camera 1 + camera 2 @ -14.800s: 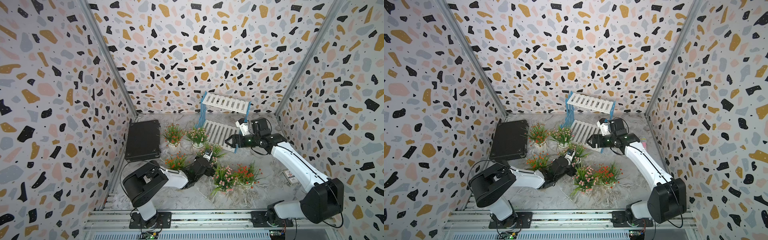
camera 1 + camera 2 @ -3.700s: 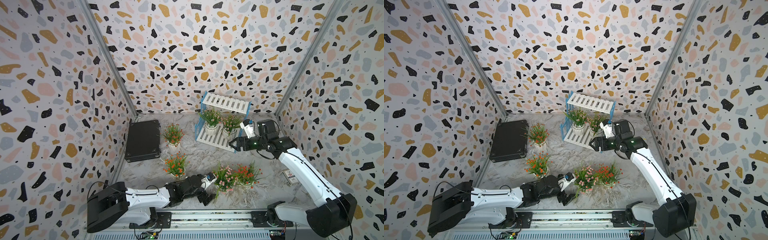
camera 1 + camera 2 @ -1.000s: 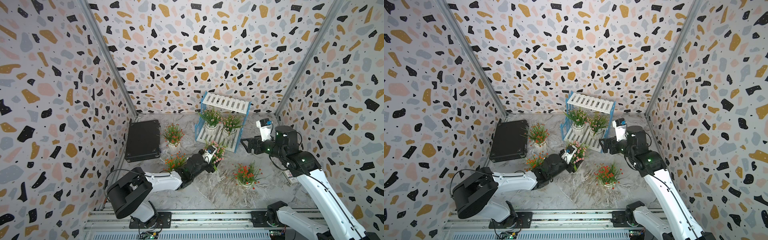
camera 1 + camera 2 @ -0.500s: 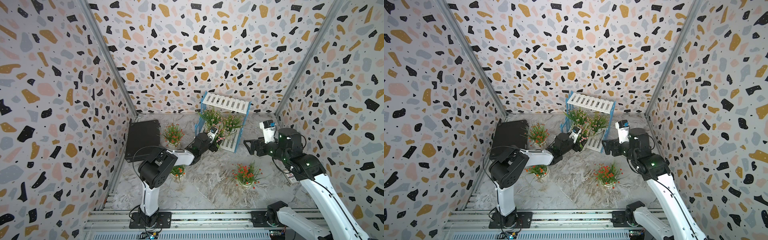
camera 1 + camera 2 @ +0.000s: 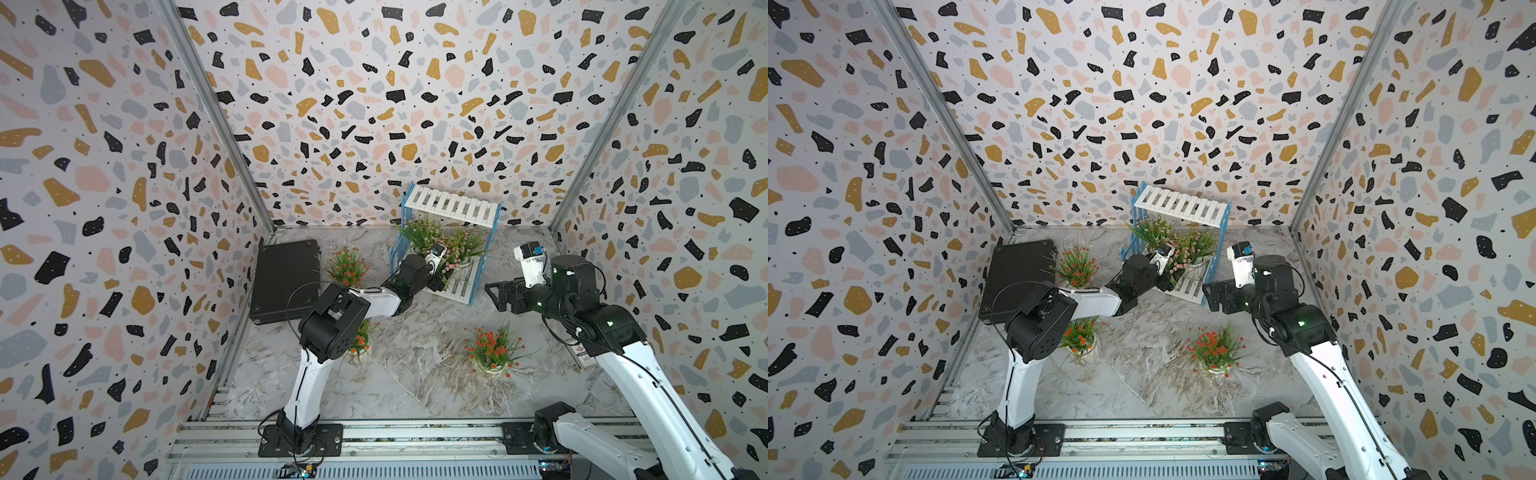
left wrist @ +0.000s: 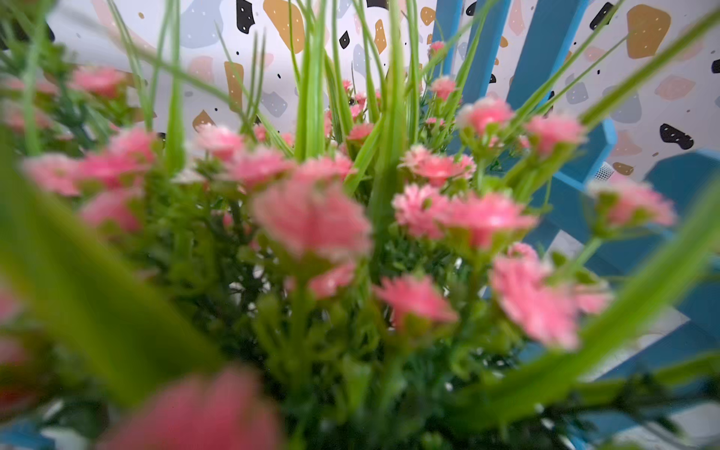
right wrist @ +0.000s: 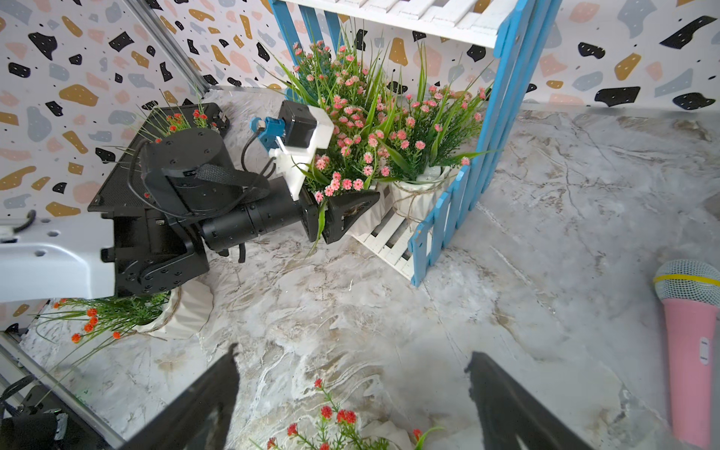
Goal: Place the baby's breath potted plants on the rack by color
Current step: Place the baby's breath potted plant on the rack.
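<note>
A pink baby's breath potted plant [image 7: 345, 156] is at the front edge of the lower shelf of the rack [image 7: 502, 97]. Its white ribbed pot is clamped between the fingers of the left gripper [image 7: 362, 210]. Two other pink plants [image 7: 331, 66] [image 7: 432, 128] stand behind it on that shelf. Three red-orange plants [image 5: 347, 264] [image 5: 363, 338] [image 5: 492, 349] stand on the marble floor. The right gripper [image 7: 352, 350] hovers above the floor beside the rack, its fingers wide apart and holding nothing.

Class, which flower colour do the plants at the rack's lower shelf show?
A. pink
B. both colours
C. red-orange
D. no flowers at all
A: the rack has only pink plants at its lower shelf; the red-orange plants stand off it.
</note>
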Available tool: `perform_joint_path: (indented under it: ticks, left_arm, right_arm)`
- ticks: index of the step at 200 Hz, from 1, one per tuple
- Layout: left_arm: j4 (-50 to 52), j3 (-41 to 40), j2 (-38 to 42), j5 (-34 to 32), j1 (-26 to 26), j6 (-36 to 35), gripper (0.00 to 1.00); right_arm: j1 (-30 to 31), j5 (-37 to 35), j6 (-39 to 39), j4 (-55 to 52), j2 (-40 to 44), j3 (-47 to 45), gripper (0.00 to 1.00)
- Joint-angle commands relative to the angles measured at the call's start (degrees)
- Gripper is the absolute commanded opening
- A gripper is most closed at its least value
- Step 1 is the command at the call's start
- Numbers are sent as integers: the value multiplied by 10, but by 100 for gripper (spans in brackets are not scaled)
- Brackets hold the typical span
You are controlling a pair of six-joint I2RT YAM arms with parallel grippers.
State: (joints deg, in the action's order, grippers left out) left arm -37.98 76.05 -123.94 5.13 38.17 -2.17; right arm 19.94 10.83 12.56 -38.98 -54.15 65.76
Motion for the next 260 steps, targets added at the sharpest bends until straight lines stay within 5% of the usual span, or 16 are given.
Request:
perform_joint_path:
  ticks: [1, 57, 79, 163, 260]
  left_arm:
    - [-53, 39, -8, 7, -9, -11, 72]
    - [-58, 65, -41, -4, -14, -15, 75]
    - [-47, 70, -41, -5, -15, -12, 100]
    - [-92, -46, 48, 13, -15, 7, 99]
    - [-157, -232, 226, 4, -14, 55, 99]
  right_arm:
    - [2, 4, -7, -2, -4, 16, 94]
    - [2, 1, -5, -6, -18, 25, 94]
    - [2, 1, -5, -6, -25, 26, 94]
    - [2, -5, 25, 45, -87, 9, 95]
    - [-7, -92, 64, 95, -244, 50, 90]
